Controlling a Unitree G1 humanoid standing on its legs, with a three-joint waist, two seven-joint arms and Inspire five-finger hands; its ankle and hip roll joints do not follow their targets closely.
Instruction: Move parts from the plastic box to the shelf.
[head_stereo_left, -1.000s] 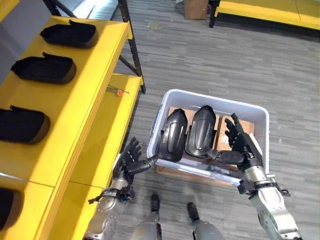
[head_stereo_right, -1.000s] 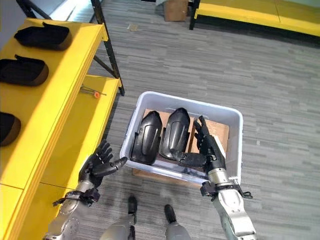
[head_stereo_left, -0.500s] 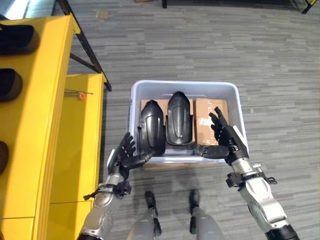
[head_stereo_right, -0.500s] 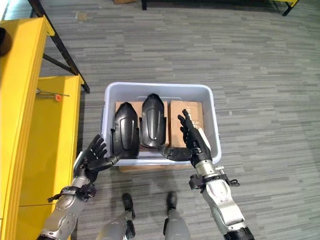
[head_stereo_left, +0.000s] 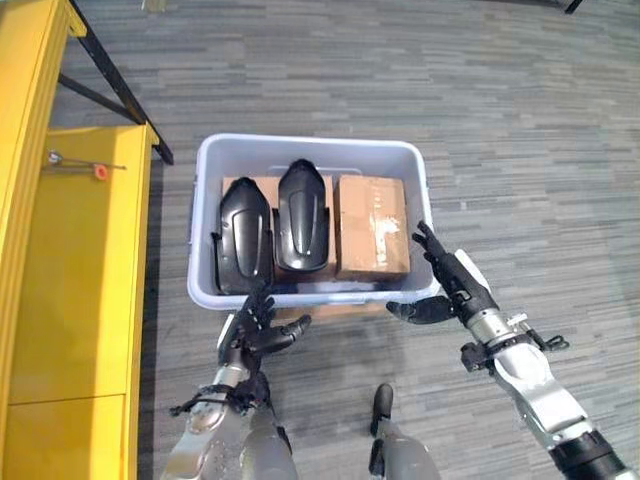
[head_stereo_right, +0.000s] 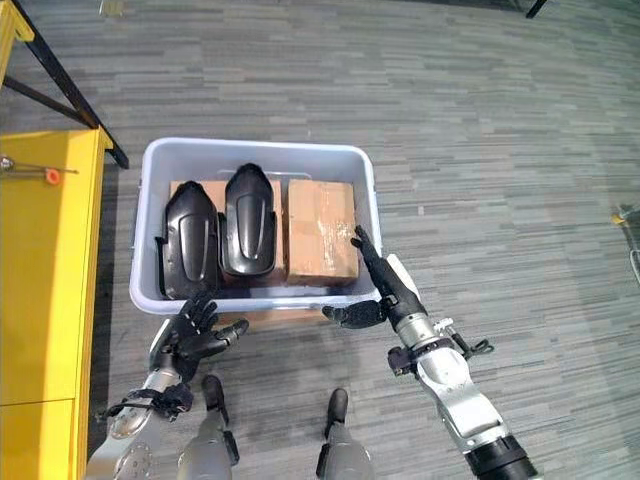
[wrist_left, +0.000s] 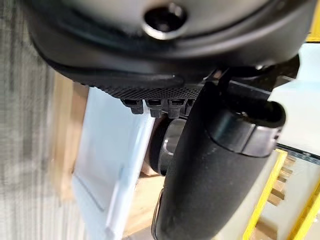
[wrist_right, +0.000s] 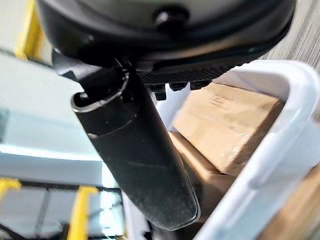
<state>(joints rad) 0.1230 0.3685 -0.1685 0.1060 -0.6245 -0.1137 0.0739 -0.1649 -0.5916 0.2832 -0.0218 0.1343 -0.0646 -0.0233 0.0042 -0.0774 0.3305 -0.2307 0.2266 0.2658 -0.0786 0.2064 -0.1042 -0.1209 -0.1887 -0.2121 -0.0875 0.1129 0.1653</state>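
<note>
The camera has swung off the shelf, and both hands, left hand (head_stereo_left: 252, 325) and right hand (head_stereo_left: 448, 285), wait with fingers apart by the plastic box (head_stereo_left: 305, 150) mid-frame, two black parts (head_stereo_left: 273, 230) still inside.

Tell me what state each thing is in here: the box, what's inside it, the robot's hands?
plastic box: on the floor, no lid, holding parts.
two black parts: lying side by side in the box's left half, not gripped.
cardboard box: lying inside the box's right part.
left hand: open, fingers spread, at the box's near wall.
right hand: open, fingers straight, at the box's near right corner, holding nothing.
yellow shelf: beside the box.
</note>
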